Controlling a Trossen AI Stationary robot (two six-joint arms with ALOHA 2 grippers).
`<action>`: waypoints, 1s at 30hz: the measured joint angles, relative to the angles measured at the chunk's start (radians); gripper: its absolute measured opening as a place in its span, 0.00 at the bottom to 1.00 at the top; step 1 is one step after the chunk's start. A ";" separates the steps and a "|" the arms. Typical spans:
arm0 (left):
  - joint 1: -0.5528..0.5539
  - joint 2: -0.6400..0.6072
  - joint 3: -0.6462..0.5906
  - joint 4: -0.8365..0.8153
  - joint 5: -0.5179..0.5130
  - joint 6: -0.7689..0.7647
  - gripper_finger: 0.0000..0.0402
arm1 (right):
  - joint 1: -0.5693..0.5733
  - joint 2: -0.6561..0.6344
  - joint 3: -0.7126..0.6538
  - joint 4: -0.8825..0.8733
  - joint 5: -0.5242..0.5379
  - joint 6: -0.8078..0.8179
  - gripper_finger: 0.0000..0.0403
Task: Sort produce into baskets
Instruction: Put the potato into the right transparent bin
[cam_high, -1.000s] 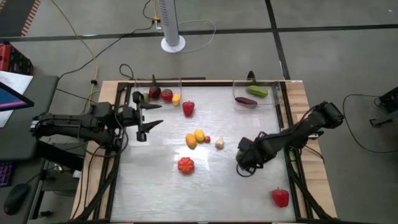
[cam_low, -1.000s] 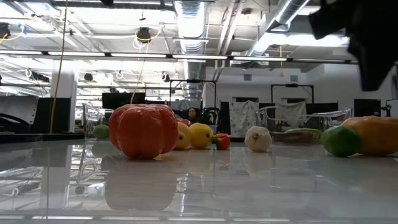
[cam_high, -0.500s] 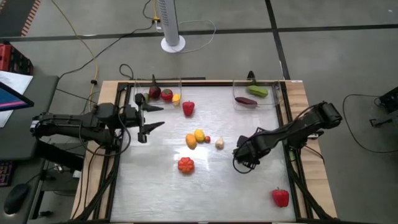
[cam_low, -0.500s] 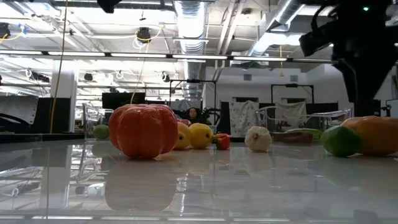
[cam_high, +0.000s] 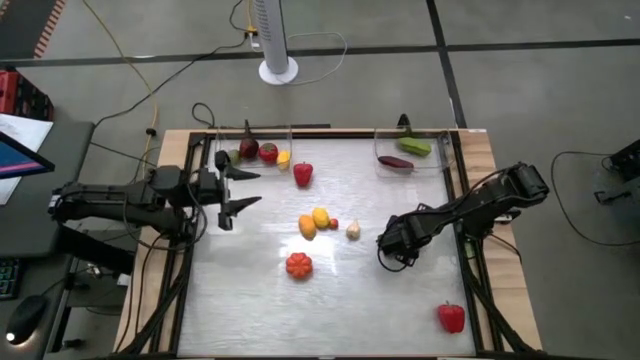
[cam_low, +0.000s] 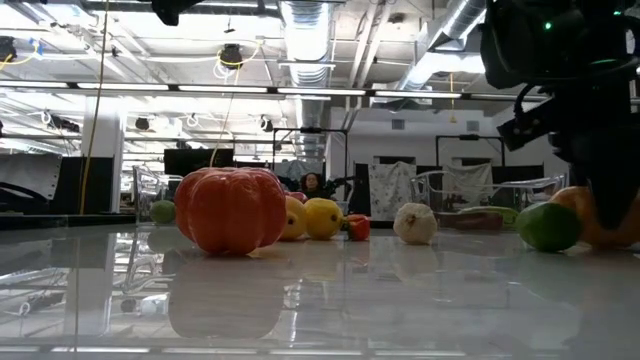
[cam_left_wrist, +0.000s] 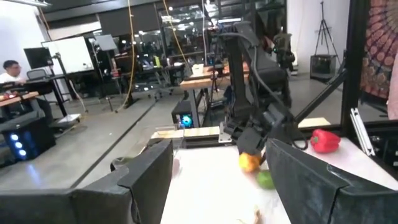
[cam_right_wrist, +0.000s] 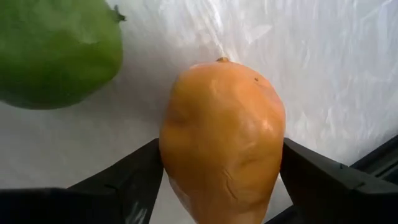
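My right gripper (cam_high: 395, 240) is open and low over the table's right middle. Its two fingers (cam_right_wrist: 124, 180) stand on either side of an orange fruit (cam_right_wrist: 221, 143) that lies on the table beside a green lime (cam_right_wrist: 56, 50). The low view shows the same fruit (cam_low: 585, 205) and lime (cam_low: 548, 226). My left gripper (cam_high: 240, 190) is open and empty, held above the table's left side. The left clear basket (cam_high: 255, 150) holds several pieces of produce. The right basket (cam_high: 415, 150) holds a cucumber and an eggplant. My right gripper comes down from above with one finger on each long side of the orange fruit (cam_right_wrist: 168, 143), which lies on the table. I cannot tell whether the fingers touch it.
Loose on the table are an orange tomato (cam_high: 298, 265), lemons (cam_high: 320, 217), a garlic (cam_high: 353, 230), a red pepper (cam_high: 302, 173) near the left basket and another red pepper (cam_high: 451, 317) at the near right. People show in the room beyond the table.
My right gripper has come down over the orange fruit, shifting a little toward the table's far edge. Its fingers now stand around the fruit. The fruit and the lime have stayed in place.
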 joint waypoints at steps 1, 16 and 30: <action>0.000 -0.013 0.000 -0.003 0.000 0.000 0.61 | -0.001 0.000 -0.001 0.003 0.000 -0.004 0.78; 0.000 -0.192 0.000 -0.146 0.000 -0.079 0.61 | -0.115 0.000 0.117 -0.104 0.239 -0.072 0.71; 0.000 -0.173 0.000 -0.178 0.000 -0.106 0.61 | -0.527 -0.002 0.409 -0.053 0.649 -0.417 0.73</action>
